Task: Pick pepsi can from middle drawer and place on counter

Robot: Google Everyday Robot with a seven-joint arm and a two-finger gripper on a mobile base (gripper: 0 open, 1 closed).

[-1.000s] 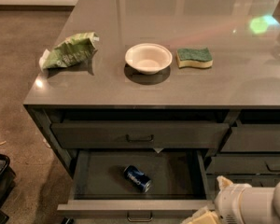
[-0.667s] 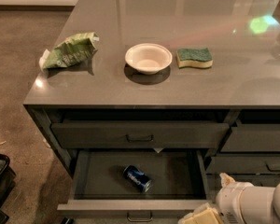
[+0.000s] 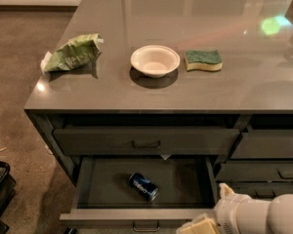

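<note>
Counter [image 3: 136, 97], pepsi can [image 3: 143, 186] unchanged; jaws low right beside middle drawer [image 3: 106, 182]

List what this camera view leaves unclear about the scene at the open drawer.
- Gripper, bottom right beside the middle drawer: partly cut off by the bottom edge.
- Pepsi can, lying in that drawer: lettering too small to read.
- Green bag on the counter: print blurred.
</note>
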